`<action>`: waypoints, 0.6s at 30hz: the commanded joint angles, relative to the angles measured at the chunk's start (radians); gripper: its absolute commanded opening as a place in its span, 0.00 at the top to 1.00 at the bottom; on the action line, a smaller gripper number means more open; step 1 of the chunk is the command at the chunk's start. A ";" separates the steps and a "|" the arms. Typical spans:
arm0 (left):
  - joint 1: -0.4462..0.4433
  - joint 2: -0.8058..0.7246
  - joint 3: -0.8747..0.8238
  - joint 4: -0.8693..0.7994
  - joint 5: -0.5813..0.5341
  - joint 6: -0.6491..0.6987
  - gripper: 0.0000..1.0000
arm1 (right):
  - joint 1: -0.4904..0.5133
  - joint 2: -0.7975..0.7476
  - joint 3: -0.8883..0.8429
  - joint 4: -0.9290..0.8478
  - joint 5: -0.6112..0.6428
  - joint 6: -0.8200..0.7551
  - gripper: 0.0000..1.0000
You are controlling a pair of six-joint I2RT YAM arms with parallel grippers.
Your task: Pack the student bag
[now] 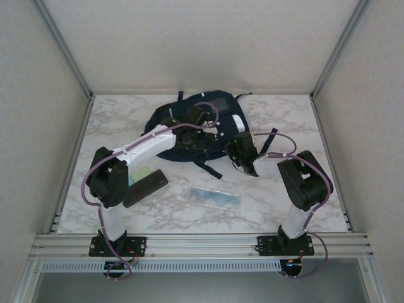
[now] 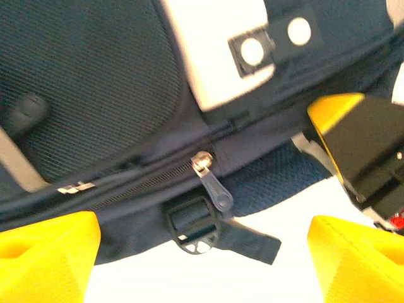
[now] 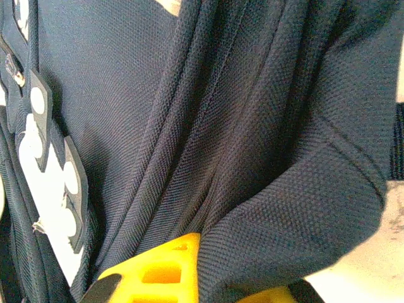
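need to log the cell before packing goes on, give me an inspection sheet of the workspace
surface: marble table, no spills seen
job's things: navy backpack lying at the far middle, its zip pull facing the left wrist camera
clutter: black case, pale green item beside it, clear packet near the front middle
grippers: left gripper open over the zip pull; right gripper shut on backpack fabric
cables: purple cables looped along both arms
surroundings: white walls, metal rail at the near edge
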 commanded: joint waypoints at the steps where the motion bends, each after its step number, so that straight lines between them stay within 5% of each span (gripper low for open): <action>1: -0.035 0.066 0.032 -0.080 -0.058 -0.031 0.17 | 0.042 0.031 -0.034 0.065 -0.038 0.085 1.00; 9: -0.059 0.149 0.052 -0.055 -0.137 -0.065 0.37 | 0.054 0.052 -0.045 0.102 -0.049 0.110 1.00; 18: -0.105 0.290 0.158 -0.093 -0.198 -0.049 0.41 | 0.056 0.072 -0.048 0.134 -0.068 0.124 1.00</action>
